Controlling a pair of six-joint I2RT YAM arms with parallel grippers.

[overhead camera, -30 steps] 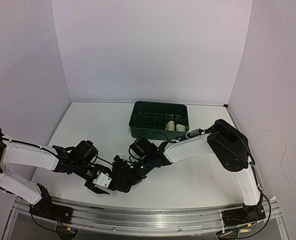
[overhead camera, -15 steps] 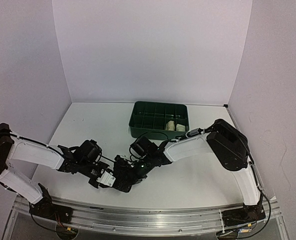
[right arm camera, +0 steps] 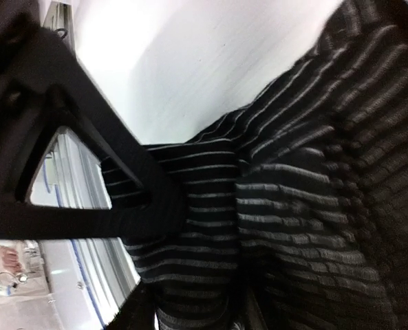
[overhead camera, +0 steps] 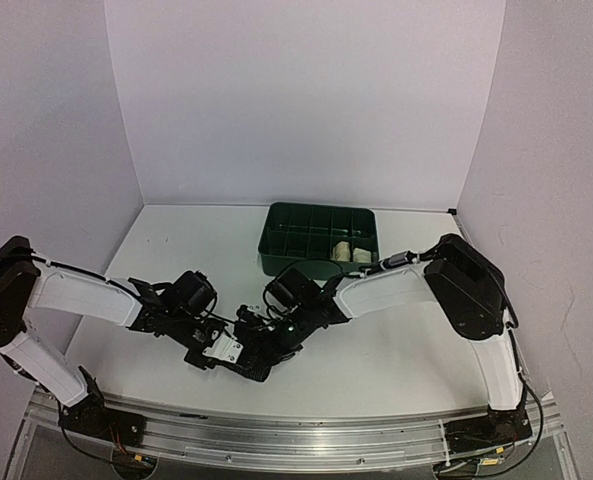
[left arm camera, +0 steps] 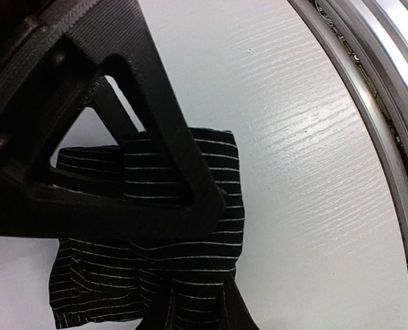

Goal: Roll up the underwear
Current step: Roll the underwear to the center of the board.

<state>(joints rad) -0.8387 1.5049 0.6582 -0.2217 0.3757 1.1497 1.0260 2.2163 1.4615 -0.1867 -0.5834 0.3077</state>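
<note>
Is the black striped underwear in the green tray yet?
No, the left wrist view shows the black striped underwear lying on the white table.

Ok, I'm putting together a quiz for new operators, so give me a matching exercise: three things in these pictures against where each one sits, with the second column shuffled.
Things:
1. black striped underwear
2. green compartment tray
3. cream rolls

Places:
A. inside the tray, near-right compartments
B. on the near part of the table
C. on the far part of the table, about the middle

Pairs: 1-B; 2-C; 3-A
</note>
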